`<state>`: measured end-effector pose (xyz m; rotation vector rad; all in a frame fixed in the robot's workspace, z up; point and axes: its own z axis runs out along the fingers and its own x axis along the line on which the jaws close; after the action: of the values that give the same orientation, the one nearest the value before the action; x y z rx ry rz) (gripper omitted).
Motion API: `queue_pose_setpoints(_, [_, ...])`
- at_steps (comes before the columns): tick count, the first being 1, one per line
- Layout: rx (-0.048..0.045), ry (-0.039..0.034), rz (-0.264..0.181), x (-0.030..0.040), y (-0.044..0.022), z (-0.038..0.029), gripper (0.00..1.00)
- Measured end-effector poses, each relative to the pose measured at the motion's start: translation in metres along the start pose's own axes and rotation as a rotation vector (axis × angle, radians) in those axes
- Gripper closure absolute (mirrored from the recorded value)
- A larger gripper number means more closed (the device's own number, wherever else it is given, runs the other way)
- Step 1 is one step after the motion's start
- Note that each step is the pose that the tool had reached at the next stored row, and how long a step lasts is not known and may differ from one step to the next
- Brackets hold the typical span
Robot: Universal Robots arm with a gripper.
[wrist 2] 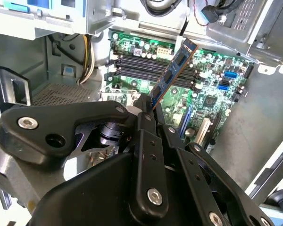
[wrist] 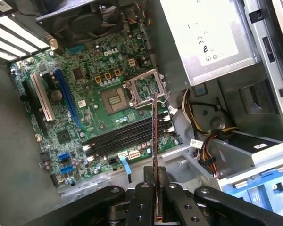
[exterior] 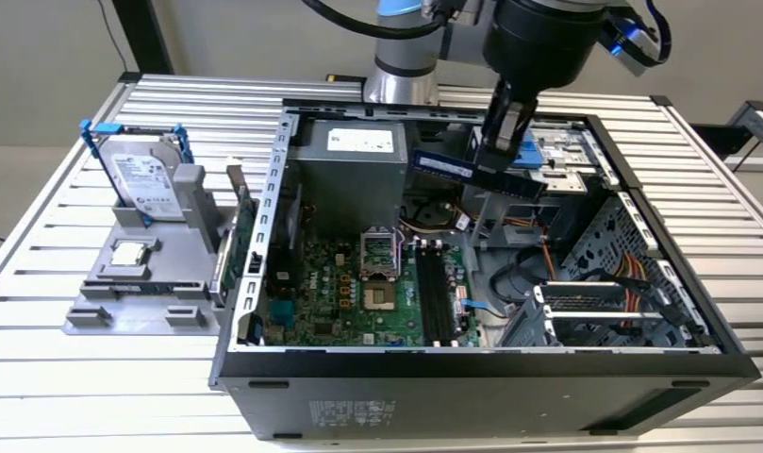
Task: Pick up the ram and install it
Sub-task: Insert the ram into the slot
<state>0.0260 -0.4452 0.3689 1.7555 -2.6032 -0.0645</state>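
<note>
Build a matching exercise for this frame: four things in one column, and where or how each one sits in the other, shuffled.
Things
1. ram
2. hard drive
3. CPU chip
4. memory slots

Places
A. empty, on the motherboard
B. lying flat on the grey holder
C. clamped in the gripper above the open case
D. standing upright in the grey holder

Pairs: 1-C, 2-D, 3-B, 4-A
</note>
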Motion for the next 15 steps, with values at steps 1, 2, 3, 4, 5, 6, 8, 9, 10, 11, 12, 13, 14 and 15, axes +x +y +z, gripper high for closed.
queue_pose_setpoints(1, [0.0001,-0.0002,0.006,0.0,0.0,0.0,1.0])
queue_pose_setpoints(2, [0.0003,-0.0005,0.012,0.0,0.0,0.0,1.0])
queue_pose_setpoints(3, [0.0004,-0.0007,0.019,0.0,0.0,0.0,1.0])
queue_pose_setpoints(4, [0.0005,-0.0008,0.025,0.0,0.0,0.0,1.0])
queue_pose_setpoints(5, [0.0007,-0.0011,0.031,0.0,0.0,0.0,1.0])
queue_pose_setpoints(6, [0.0008,-0.0013,0.038,0.0,0.0,0.0,1.0])
queue_pose_setpoints(8, [0.0011,-0.0017,0.05,0.0,0.0,0.0,1.0])
queue_pose_setpoints(9, [0.0012,-0.0019,0.056,0.0,0.0,0.0,1.0])
queue_pose_setpoints(10, [0.0014,-0.0021,0.063,0.0,0.0,0.0,1.0])
queue_pose_setpoints(11, [0.0015,-0.0024,0.069,0.0,0.0,0.0,1.0])
queue_pose_setpoints(12, [0.0016,-0.0027,0.076,0.0,0.0,0.0,1.0])
queue_pose_setpoints(13, [0.0018,-0.0029,0.082,0.0,0.0,0.0,1.0])
queue_pose_setpoints(14, [0.0019,-0.0031,0.088,0.0,0.0,0.0,1.0])
queue_pose_setpoints(15, [0.002,-0.0033,0.094,0.0,0.0,0.0,1.0])
